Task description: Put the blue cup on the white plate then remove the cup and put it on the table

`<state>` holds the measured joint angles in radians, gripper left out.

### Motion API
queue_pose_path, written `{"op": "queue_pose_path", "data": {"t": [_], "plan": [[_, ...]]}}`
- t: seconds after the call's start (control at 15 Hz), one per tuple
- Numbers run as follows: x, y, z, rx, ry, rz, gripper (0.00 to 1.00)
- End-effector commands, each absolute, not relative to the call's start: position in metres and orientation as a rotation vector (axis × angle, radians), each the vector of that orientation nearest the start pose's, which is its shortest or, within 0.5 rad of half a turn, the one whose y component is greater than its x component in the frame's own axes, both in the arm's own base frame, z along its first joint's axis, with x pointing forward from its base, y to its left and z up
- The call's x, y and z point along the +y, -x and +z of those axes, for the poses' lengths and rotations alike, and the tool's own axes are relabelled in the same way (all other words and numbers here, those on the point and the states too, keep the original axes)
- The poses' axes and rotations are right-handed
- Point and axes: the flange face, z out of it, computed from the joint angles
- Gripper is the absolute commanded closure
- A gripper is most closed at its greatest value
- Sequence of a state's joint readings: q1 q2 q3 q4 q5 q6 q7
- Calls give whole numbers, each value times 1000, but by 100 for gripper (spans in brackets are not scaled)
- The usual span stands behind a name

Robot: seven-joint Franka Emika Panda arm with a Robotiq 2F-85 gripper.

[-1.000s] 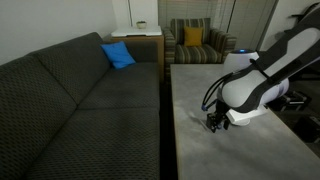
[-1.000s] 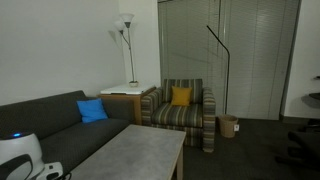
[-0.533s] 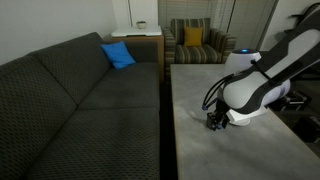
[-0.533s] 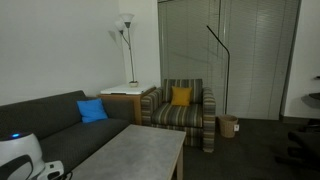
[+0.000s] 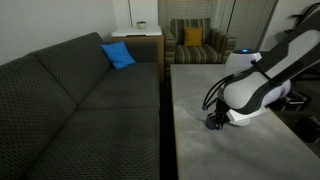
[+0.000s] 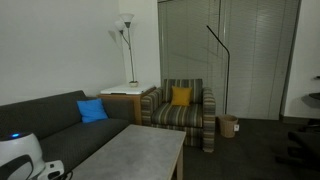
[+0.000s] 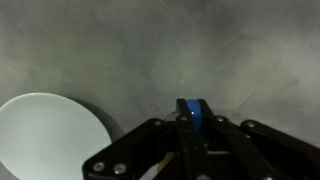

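**One cup in the gripper, one plate lying clear beside it**

The black Robotiq gripper of a single white Franka arm sits low over the long table with the mottled light grey, stone-like top. Its jaws are drawn narrow, pinching one small dark blue cup. In the wrist view only a slim blue strip of the cup shows between the fingertips. Whether the cup's base touches the table top cannot be told.

One small, round, flat white plate lies on the table to the lower left of the gripper in the wrist view. It is near the gripper's black linkage but apart from the cup, and it carries nothing. The cup is over bare grey surface, off the plate.

In an exterior view the gripper hangs close to the table, with the arm bent over above it.

Beyond the hand, the room holds:
- one dark grey fabric sofa running along the table's side, with one bright blue cushion on it;
- one striped armchair past the table's far end, holding one mustard-yellow cushion;
- one wooden side table with a white top between sofa and armchair.

An exterior view adds one white floor lamp with two shades, one thin black arc lamp and one small tan basket on the floor by the armchair.
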<state>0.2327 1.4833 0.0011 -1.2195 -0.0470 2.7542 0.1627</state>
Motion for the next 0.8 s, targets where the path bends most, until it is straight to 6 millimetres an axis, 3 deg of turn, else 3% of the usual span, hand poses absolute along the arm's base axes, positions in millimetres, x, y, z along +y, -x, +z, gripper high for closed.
{"op": "queue_pose_path", "data": {"t": [0.0,0.33,0.73], "plan": [[151,-631,-140,-211,3153,-102,97],[149,-634,-137,-205,3161,-128,97],[127,-645,-130,-139,3178,-253,97]]}}
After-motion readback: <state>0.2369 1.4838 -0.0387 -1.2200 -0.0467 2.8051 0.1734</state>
